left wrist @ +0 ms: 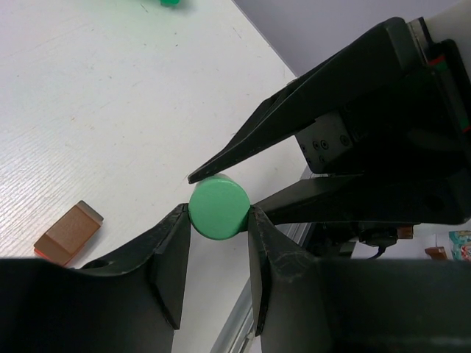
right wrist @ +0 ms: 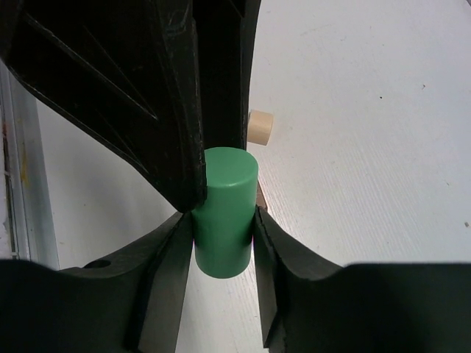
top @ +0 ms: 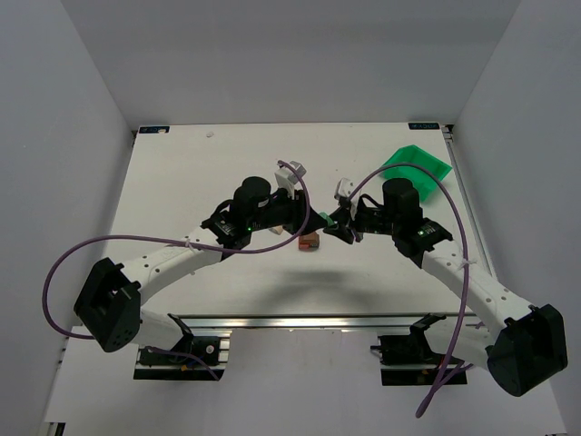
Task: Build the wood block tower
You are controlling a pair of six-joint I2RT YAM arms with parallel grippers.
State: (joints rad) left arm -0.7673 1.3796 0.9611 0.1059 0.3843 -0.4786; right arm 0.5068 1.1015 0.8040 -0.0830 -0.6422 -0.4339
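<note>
**Handover in the air: both grippers pinch the one green cylinder**

The left gripper [left wrist: 218, 213] has its jaws pressed on the sides of the green cylinder [right wrist: 227, 191]. The right gripper [right wrist: 223, 217] pinches the same piece further along its length, so the two sets of fingers crowd each other. The wood block tower [left wrist: 68, 233], so far a brown block on a red one, lies on the table [left wrist: 110, 110] below and outside the left jaws. A cream peg [right wrist: 261, 126] lies beyond the right jaws. I judge that only one grip should let go. It should open just enough and back straight out so the cylinder does not twist.
</note>
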